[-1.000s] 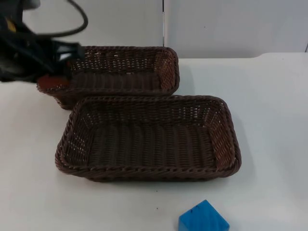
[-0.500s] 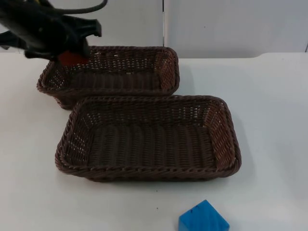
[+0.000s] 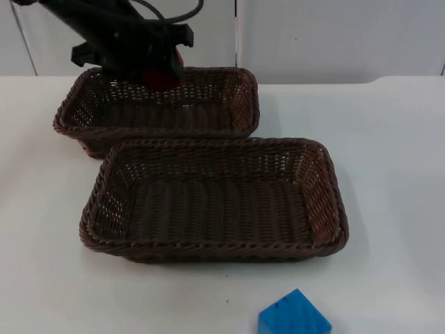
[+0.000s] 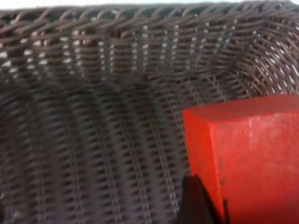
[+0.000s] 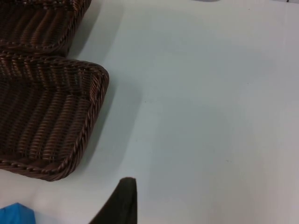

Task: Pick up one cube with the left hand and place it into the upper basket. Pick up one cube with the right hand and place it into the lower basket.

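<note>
Red cube (image 4: 247, 154), pinched in left gripper (image 3: 156, 69), had moved from table's left edge to over upper basket (image 3: 236, 104), ready for release; right gripper (image 5: 122, 200) waited, grip untellable.

Black jointed left arm (image 3: 104, 28); right gripper's fingertip (image 5: 122, 203) is black, tapered.

Red cube (image 4: 247, 154) — brown woven baskets (image 3: 215, 202) — blue cube (image 3: 293, 316).
</note>
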